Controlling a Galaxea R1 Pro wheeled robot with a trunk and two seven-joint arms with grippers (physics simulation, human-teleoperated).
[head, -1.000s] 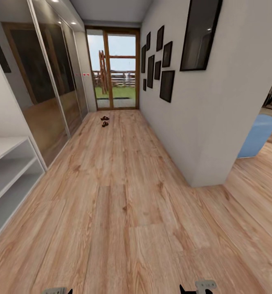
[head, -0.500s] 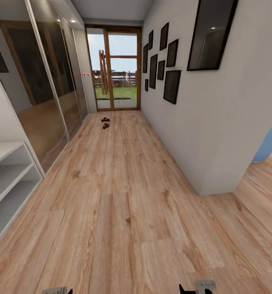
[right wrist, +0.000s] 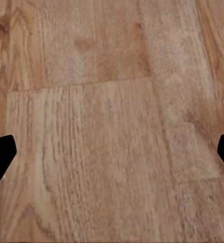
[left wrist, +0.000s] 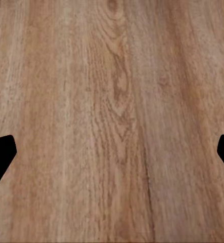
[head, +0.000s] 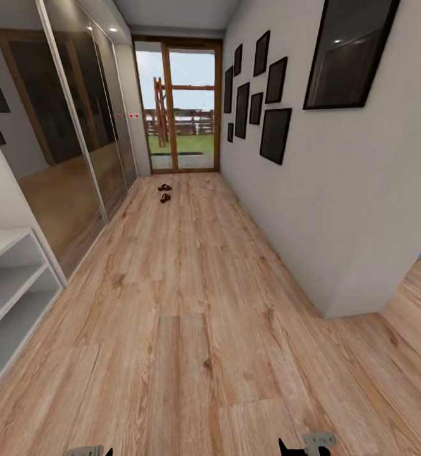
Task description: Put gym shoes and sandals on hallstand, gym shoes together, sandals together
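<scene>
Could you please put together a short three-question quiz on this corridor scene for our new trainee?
1. True or false: the two sandals already sit on the shoe rack.
2. Which is nearer to the sandals? A) the glass door B) the shoe rack C) the robot's arms
3. Fill in: both wrist views look down on bare ____ floor between spread claw fingers.

Key: 1. False, they lie on the floor at the far end of the corridor. 2. A. 3. Wood-plank; the left claw and the right claw are both open and hold nothing.
</scene>
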